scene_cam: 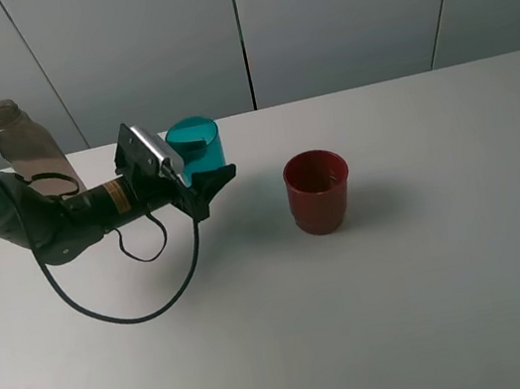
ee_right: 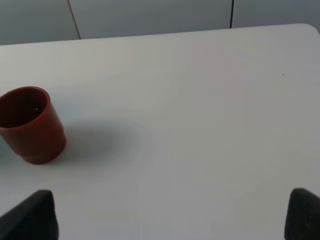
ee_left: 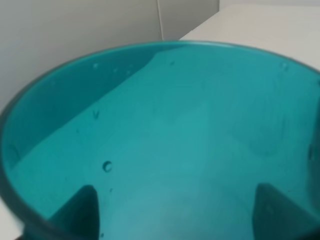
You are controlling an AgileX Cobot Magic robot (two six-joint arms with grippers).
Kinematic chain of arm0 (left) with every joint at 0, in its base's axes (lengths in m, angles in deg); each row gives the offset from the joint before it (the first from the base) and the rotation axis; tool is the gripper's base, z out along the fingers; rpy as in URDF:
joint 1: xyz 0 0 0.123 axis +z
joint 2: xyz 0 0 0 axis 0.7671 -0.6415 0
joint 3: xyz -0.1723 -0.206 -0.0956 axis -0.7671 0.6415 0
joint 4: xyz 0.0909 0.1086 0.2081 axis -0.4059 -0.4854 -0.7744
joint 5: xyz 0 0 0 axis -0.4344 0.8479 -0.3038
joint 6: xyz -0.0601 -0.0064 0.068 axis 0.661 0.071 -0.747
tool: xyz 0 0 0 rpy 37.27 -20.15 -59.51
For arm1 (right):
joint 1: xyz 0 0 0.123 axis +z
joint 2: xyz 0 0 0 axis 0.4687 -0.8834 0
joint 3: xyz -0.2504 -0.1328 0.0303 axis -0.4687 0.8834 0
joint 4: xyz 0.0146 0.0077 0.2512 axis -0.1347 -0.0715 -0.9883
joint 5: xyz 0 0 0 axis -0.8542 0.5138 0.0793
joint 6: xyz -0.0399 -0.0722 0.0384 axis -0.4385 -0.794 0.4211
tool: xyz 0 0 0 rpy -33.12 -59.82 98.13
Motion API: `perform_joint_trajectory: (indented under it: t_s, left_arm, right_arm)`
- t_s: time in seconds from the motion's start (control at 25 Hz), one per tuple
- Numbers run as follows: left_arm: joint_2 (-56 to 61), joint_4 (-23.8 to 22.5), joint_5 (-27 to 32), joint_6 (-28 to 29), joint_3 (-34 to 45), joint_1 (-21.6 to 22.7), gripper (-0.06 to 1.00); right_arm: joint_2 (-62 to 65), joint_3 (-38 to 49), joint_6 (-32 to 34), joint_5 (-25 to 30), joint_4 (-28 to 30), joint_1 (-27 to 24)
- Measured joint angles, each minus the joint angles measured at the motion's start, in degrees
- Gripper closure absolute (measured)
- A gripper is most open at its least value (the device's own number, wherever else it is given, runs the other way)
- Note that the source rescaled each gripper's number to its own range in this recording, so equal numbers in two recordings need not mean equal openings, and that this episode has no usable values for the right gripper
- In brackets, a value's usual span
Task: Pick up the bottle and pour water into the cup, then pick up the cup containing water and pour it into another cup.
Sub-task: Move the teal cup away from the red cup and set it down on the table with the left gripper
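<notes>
- Pale grey wall panels stand behind a white counter (scene_cam: 435, 274) that carries everything we see.
- Our left hand (scene_cam: 206, 186) is clamped on the teal cup (scene_cam: 196, 146); its dark fingers (ee_left: 77, 210) show through the translucent wall in the left wrist view.
- We hold the teal cup tilted, its mouth toward the camera on that wrist, and it looks empty inside.
- From above, the teal cup sits left of centre, apart from the red cup (scene_cam: 319, 191).
- We see the red cup upright on the counter near the middle, its mouth open.
- Behind our left arm the bottle (scene_cam: 26, 145) stands upright at the far left, uncapped.
- Our right hand (ee_right: 170, 215) hangs over bare counter with its two fingers spread wide, holding nothing, the red cup well off to one side.
</notes>
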Motion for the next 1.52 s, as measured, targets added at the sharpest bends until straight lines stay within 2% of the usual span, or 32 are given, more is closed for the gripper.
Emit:
perform_joint_trajectory:
  t_s: [0.68,1.28,1.32,1.36,1.4,1.44,1.52]
  left_arm:
    - [-6.6,0.4,-0.6,0.6,-2.6,1.2,0.91]
    - [-6.8,0.5,-0.6,1.4,-2.8,1.2,0.89]
    - [-6.8,0.5,-0.6,1.4,-2.8,1.2,0.73]
    - [-6.8,0.5,-0.6,1.4,-2.8,1.2,0.41]
    - [-6.8,0.5,-0.8,1.4,-2.8,1.2,0.17]
    - [-6.8,0.5,-0.8,1.4,-2.8,1.2,0.05]
    - [-6.7,0.5,-0.8,1.4,-2.8,1.2,-0.03]
  right_arm:
    - [0.0,0.0,0.3,0.0,0.0,0.0]
    - [0.0,0.0,0.3,0.0,0.0,0.0]
    - [0.0,0.0,0.3,0.0,0.0,0.0]
    - [0.0,0.0,0.3,0.0,0.0,0.0]
    - [0.0,0.0,0.0,0.0,0.0,0.0]
    - [0.0,0.0,0.0,0.0,0.0,0.0]
    - [0.0,0.0,0.0,0.0,0.0,0.0]
